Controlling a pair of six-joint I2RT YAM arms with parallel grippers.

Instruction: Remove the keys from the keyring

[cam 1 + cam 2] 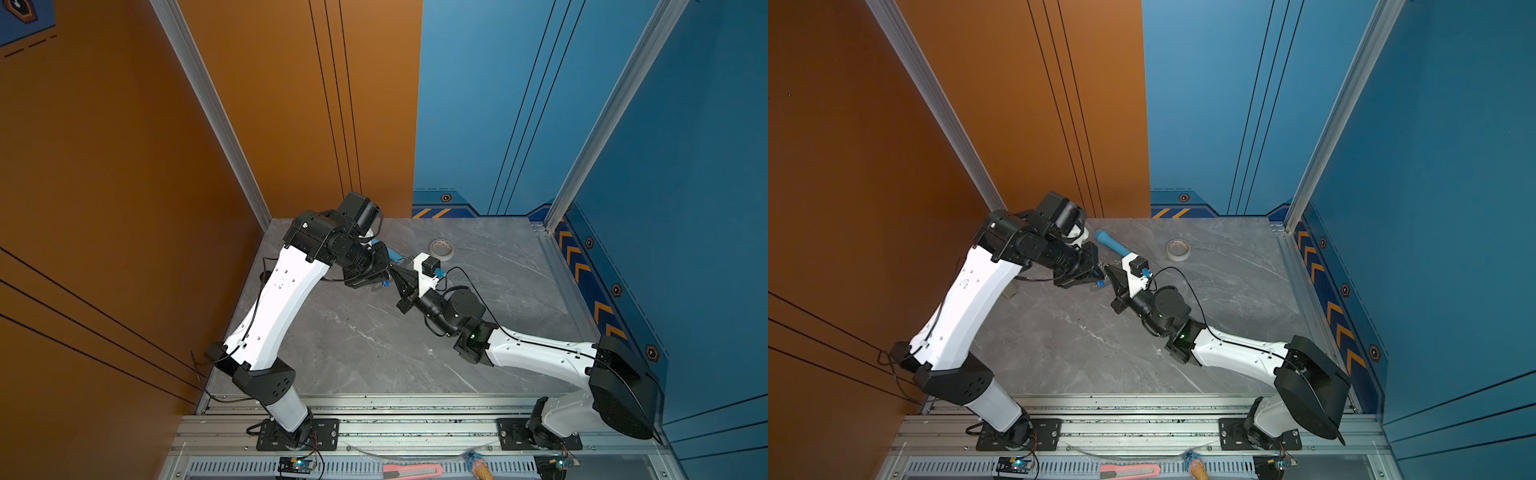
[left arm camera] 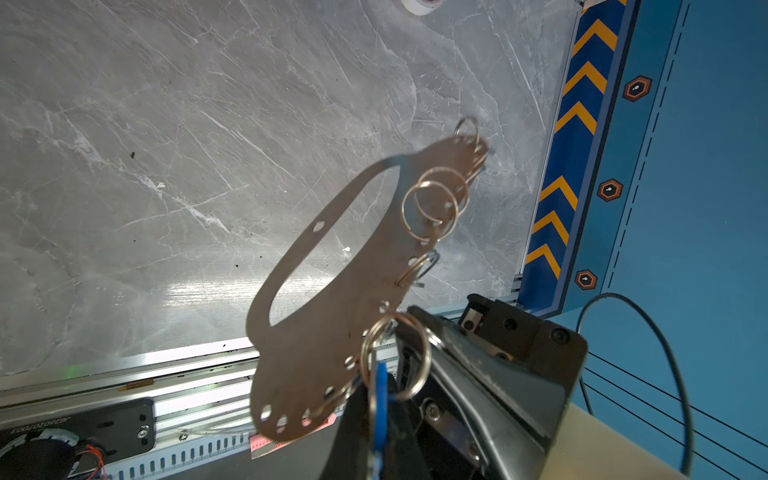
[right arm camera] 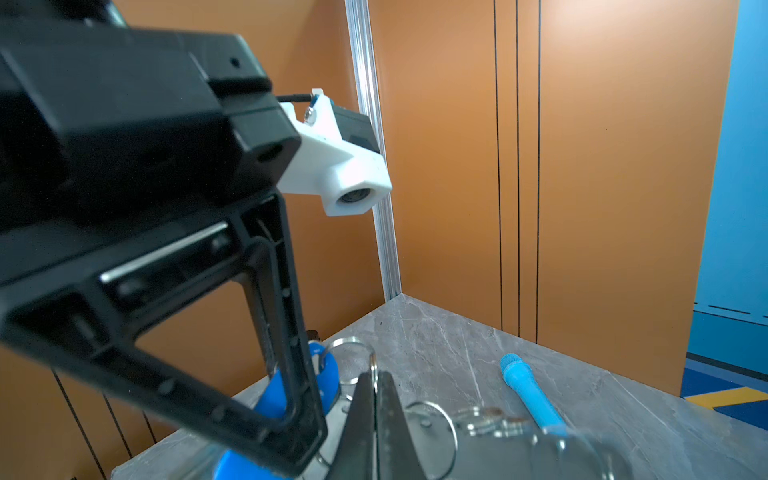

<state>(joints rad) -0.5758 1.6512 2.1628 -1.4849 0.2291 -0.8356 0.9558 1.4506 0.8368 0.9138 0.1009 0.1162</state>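
The left gripper (image 2: 379, 424) is clenching the blue-tagged metal keys (image 2: 380, 382); just beside it, the right gripper (image 3: 375, 395) is pinching the flat silver-grey metal keyring (image 2: 332, 316) by its ringed edge.

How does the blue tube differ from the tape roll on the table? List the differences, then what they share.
Shape: the blue tube is long and slim; the tape roll is a short round ring.
Colour: the tube is bright blue, the roll whitish.
Pose: the tube lies on its side; the roll lies flat, hole up.
Shared: both rest on the grey table, neither held.
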